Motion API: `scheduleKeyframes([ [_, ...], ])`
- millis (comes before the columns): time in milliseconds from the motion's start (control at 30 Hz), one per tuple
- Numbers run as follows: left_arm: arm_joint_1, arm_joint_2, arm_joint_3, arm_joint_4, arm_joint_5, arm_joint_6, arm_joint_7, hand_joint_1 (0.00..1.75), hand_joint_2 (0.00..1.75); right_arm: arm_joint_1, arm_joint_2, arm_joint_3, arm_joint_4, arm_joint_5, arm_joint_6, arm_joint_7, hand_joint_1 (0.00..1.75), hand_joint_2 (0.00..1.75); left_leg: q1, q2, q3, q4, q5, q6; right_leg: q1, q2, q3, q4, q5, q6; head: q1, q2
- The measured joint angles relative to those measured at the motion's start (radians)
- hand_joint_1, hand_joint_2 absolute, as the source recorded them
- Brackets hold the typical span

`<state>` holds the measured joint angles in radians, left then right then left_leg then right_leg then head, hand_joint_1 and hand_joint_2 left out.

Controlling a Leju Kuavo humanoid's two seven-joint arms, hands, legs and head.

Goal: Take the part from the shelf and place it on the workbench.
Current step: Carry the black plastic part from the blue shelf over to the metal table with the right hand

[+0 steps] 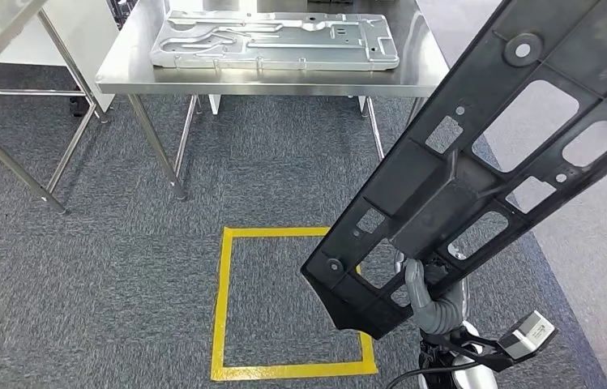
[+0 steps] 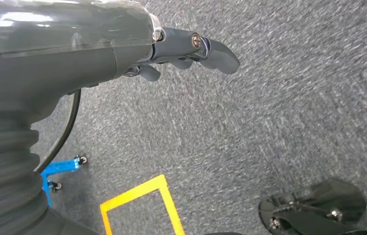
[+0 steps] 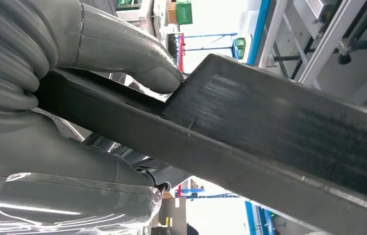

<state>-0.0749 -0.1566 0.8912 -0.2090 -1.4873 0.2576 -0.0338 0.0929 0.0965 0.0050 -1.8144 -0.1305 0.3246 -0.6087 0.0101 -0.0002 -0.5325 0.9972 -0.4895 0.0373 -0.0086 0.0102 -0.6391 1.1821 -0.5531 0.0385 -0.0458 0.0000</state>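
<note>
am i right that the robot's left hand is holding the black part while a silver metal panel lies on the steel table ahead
Not quite: the right hand holds the black part, as the head view shows, with its thumb pressed on the part's edge in the right wrist view. The left hand holds nothing, hanging over the carpet. The silver metal panel does lie on the steel table.

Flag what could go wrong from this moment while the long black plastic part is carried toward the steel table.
1. The right hand grips the long black perforated plastic part near one end, so the overhanging length may lever and slip.
2. The stainless steel workbench already carries a large silver stamped metal panel; the part could land on it.
</note>
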Motion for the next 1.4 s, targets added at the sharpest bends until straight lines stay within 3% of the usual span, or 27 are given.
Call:
scheduleKeyframes([
  [67, 0.001, 0.0, 0.0, 0.0, 0.0, 0.0, 0.0, 0.0, 1.75, 0.003, 0.0, 0.0, 0.001, 0.0, 0.0, 0.0, 1.75, 1.75, 0.0, 0.0, 0.009, 0.0, -0.009, 0.0, -0.004, -0.001, -0.074, 0.104, -0.029, 0.007, 0.0, 0.0],
  [100, 0.002, 0.0, 0.0, 0.0, 0.0, 0.0, 0.0, 0.0, 1.75, 0.004, 0.0, 0.0, 0.001, 0.0, 0.0, 0.0, 1.75, 1.75, 0.0, 0.0, 0.016, 0.0, -0.015, -0.001, -0.006, -0.002, -0.09, 0.112, -0.016, 0.008, 0.0, 0.0],
  [133, 0.003, 0.0, 0.0, 0.0, 0.0, 0.0, 0.0, 0.0, 1.75, 0.005, 0.0, 0.0, 0.001, 0.0, 0.0, 0.0, 1.75, 1.75, 0.001, 0.0, 0.026, 0.0, -0.023, -0.004, -0.008, -0.004, -0.087, 0.081, 0.016, 0.008, 0.0, 0.0],
  [200, 0.003, 0.0, 0.001, 0.0, 0.0, 0.0, 0.0, 0.0, 1.75, 0.005, 0.0, 0.0, 0.001, 0.0, 0.0, 0.0, 1.75, 1.75, 0.001, -0.001, 0.048, 0.0, -0.04, -0.01, -0.008, -0.011, -0.041, -0.05, 0.103, 0.002, 0.0, 0.0],
  [233, 0.002, -0.001, 0.001, 0.0, 0.0, 0.0, 0.0, 0.0, 1.75, 0.005, 0.0, 0.0, 0.002, 0.0, 0.0, 0.0, 1.75, 1.75, 0.001, 0.0, 0.056, -0.001, -0.047, -0.015, -0.005, -0.015, -0.022, -0.108, 0.125, -0.002, 0.0, 0.0],
  [300, 0.0, -0.001, 0.001, 0.0, -0.001, 0.0, 0.0, 0.0, 1.75, 0.005, 0.0, 0.0, 0.003, 0.0, 0.0, 0.0, 1.75, 1.75, -0.001, 0.002, 0.063, -0.005, -0.056, -0.027, 0.002, -0.018, -0.007, -0.158, 0.134, -0.017, 0.0, 0.0],
  [400, -0.002, -0.001, 0.001, 0.0, -0.001, 0.0, 0.0, 0.0, 1.75, 0.007, 0.0, -0.001, 0.003, -0.001, 0.0, 0.0, 1.75, 1.75, 0.0, 0.005, 0.072, 0.009, -0.059, -0.043, 0.001, -0.012, 0.012, -0.17, 0.125, -0.041, 0.0, 0.0],
  [467, -0.004, 0.0, 0.002, 0.0, -0.002, 0.0, 0.0, 0.0, 1.75, 0.006, 0.0, -0.001, 0.003, -0.002, 0.0, -0.001, 1.75, 1.75, 0.002, 0.004, 0.027, 0.098, -0.075, -0.049, 0.0, -0.01, 0.035, -0.176, 0.115, -0.054, 0.0, 0.0],
  [533, -0.004, 0.001, 0.002, 0.0, -0.001, 0.0, 0.002, 0.0, 1.75, 0.006, 0.0, -0.001, 0.004, -0.003, 0.0, -0.001, 1.75, 1.75, 0.002, 0.004, -0.061, 0.233, -0.122, -0.053, 0.002, -0.01, 0.053, -0.177, 0.1, -0.061, 0.0, 0.0],
  [600, 0.0, 0.002, 0.002, 0.0, -0.001, 0.0, 0.004, 0.0, 1.75, 0.008, 0.0, -0.001, 0.004, -0.003, 0.001, -0.001, 1.75, 1.75, 0.001, 0.004, -0.125, 0.296, -0.157, -0.052, 0.005, -0.005, 0.073, -0.177, 0.083, -0.063, 0.0, 0.0],
  [633, 0.002, 0.003, 0.003, 0.0, 0.0, 0.0, 0.004, 0.0, 1.75, 0.008, 0.0, -0.001, 0.005, -0.004, 0.001, -0.001, 1.75, 1.75, 0.001, 0.004, -0.134, 0.277, -0.143, -0.048, 0.007, -0.002, 0.086, -0.177, 0.073, -0.063, 0.0, 0.0],
  [667, 0.004, 0.003, 0.003, 0.0, 0.0, 0.0, 0.004, 0.0, 1.75, 0.009, 0.0, -0.001, 0.005, -0.004, 0.001, -0.001, 1.75, 1.75, -0.001, 0.004, -0.129, 0.228, -0.106, -0.043, 0.008, 0.0, 0.101, -0.177, 0.063, -0.062, 0.0, 0.0],
  [733, 0.007, 0.005, 0.004, 0.0, 0.0, 0.0, 0.003, 0.0, 1.75, 0.008, 0.0, -0.001, 0.006, -0.005, 0.002, -0.001, 1.75, 1.75, -0.008, 0.003, -0.105, 0.103, -0.004, -0.028, 0.012, 0.002, 0.123, -0.176, 0.044, -0.058, 0.0, 0.0],
  [800, 0.007, 0.007, 0.005, 0.0, 0.001, 0.0, 0.002, 0.0, 1.75, 0.006, 0.0, -0.001, 0.008, -0.005, 0.003, -0.002, 1.75, 1.75, -0.015, 0.001, -0.093, 0.04, 0.041, -0.017, 0.013, 0.005, 0.133, -0.174, 0.03, -0.048, 0.0, 0.0],
  [933, 0.006, 0.006, 0.006, 0.0, -0.002, -0.002, 0.0, 0.0, 1.75, 0.005, 0.0, -0.002, 0.007, -0.005, 0.002, -0.003, 1.75, 1.75, -0.011, -0.002, -0.058, 0.016, 0.04, 0.0, 0.011, 0.004, 0.135, -0.138, 0.019, -0.023, 0.0, 0.0],
  [1000, 0.004, 0.006, 0.006, 0.0, -0.004, -0.003, -0.001, 0.0, 1.75, 0.004, 0.0, -0.002, 0.006, -0.005, 0.001, -0.004, 1.75, 1.75, -0.009, -0.002, -0.04, 0.011, 0.032, 0.006, 0.006, 0.001, 0.078, -0.04, -0.012, -0.012, 0.0, 0.0],
  [1067, 0.003, 0.006, 0.006, 0.0, -0.005, -0.003, -0.001, 0.0, 1.75, 0.006, -0.001, -0.002, 0.006, -0.005, 0.0, -0.006, 1.75, 1.75, -0.008, -0.003, -0.025, 0.01, 0.017, 0.007, -0.001, 0.0, -0.006, 0.072, -0.057, -0.005, 0.0, 0.0],
  [1100, 0.004, 0.006, 0.006, 0.0, -0.005, -0.003, -0.001, 0.0, 1.75, 0.008, -0.001, -0.002, 0.006, -0.005, 0.0, -0.006, 1.75, 1.75, -0.007, -0.003, -0.015, 0.01, 0.008, 0.006, -0.004, -0.002, -0.036, 0.096, -0.068, -0.002, 0.0, 0.0],
  [1133, 0.004, 0.006, 0.006, 0.0, -0.004, -0.003, -0.001, 0.0, 1.75, 0.009, -0.001, -0.002, 0.006, -0.005, 0.0, -0.007, 1.75, 1.75, -0.007, -0.004, -0.003, 0.01, -0.001, 0.003, -0.007, -0.003, -0.049, 0.087, -0.06, 0.001, 0.0, 0.0],
  [1167, 0.005, 0.006, 0.006, 0.0, -0.004, -0.003, -0.002, 0.0, 1.75, 0.009, -0.001, -0.002, 0.007, -0.005, 0.001, -0.009, 1.75, 1.75, -0.006, -0.004, 0.011, 0.01, -0.011, 0.001, -0.008, -0.005, -0.047, 0.046, -0.03, 0.004, 0.0, 0.0],
  [1233, 0.004, 0.006, 0.006, 0.0, -0.004, -0.002, -0.003, 0.0, 1.75, 0.009, -0.001, -0.002, 0.007, -0.005, 0.0, -0.013, 1.75, 1.75, -0.004, -0.005, 0.04, 0.01, -0.034, -0.008, -0.009, -0.011, -0.018, -0.075, 0.064, 0.003, 0.0, 0.0],
  [1267, 0.003, 0.006, 0.006, 0.0, -0.003, -0.002, -0.004, 0.0, 1.75, 0.008, -0.001, -0.001, 0.008, -0.005, 0.0, -0.015, 1.75, 1.75, -0.004, -0.006, 0.051, 0.008, -0.044, -0.014, -0.006, -0.014, -0.005, -0.119, 0.094, -0.002, 0.0, 0.0],
  [1300, 0.001, 0.006, 0.006, 0.0, -0.003, -0.001, -0.005, 0.0, 1.75, 0.008, -0.001, -0.001, 0.008, -0.005, 0.0, -0.017, 1.75, 1.75, -0.004, -0.006, 0.06, 0.005, -0.052, -0.021, -0.003, -0.017, 0.003, -0.143, 0.113, -0.009, 0.001, 0.0],
  [1400, 0.0, 0.006, 0.006, 0.0, -0.003, 0.0, -0.005, 0.0, 1.75, 0.008, -0.001, -0.001, 0.007, -0.004, -0.001, -0.018, 1.75, 1.75, -0.005, -0.005, 0.073, 0.02, -0.053, -0.04, 0.0, -0.014, 0.024, -0.156, 0.114, -0.037, 0.001, 0.0],
])
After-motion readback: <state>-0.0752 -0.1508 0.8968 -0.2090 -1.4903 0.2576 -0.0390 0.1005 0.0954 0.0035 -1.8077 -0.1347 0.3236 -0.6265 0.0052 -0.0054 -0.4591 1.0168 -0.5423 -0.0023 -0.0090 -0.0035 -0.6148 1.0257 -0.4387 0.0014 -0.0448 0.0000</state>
